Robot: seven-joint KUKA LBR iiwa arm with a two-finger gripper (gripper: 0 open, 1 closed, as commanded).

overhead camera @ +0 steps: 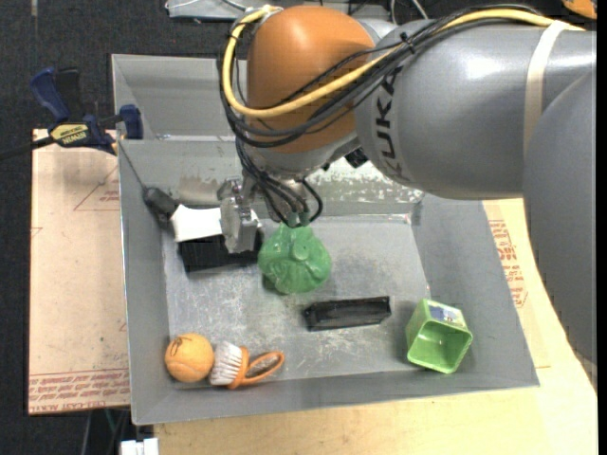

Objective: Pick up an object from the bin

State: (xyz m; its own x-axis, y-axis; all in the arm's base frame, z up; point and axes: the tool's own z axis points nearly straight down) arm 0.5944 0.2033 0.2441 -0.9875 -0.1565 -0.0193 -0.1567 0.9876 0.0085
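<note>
Several loose things lie on the floor of the grey metal bin point(218, 306), and none looks lifted, as far as I can judge. The gripper point(242, 224) hangs low, toward ten o'clock from the bin's centre. A black-and-white boxy block point(201, 240) sits just beside it at its nine o'clock, and a crumpled green rounded lump point(296, 262) at its four o'clock. Whether the gripper is open or closed cannot be told. A flat black plastic bar point(346, 312) lies toward five o'clock. The grasp and the lift both seem left to do.
</note>
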